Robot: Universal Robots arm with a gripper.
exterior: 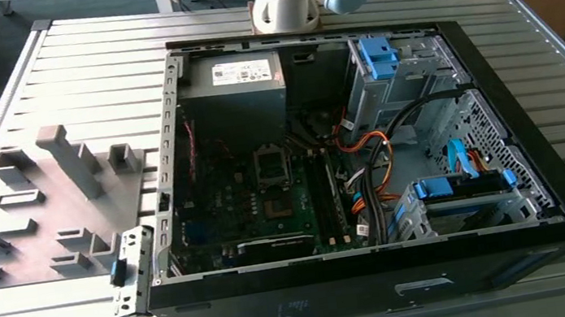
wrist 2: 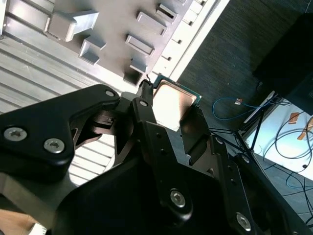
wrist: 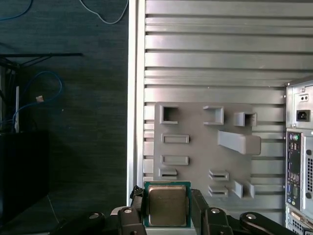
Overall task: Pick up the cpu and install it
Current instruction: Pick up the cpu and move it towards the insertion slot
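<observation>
Claw (wrist: pixel 168 208) w/ cpu (wrist: pixel 167 204) btwn fingers (wrist: pixel 198 208) — grey fixture plate (wrist: pixel 195 147) beyond.

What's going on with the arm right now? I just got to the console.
The gripper is shut on the cpu, pinching the small square chip by two opposite edges, as both wrist views show. The chip is held up off the ribbed table, near the grey holder plate. The open computer case lies beside that plate on the table, and the cpu is not in it yet.
</observation>
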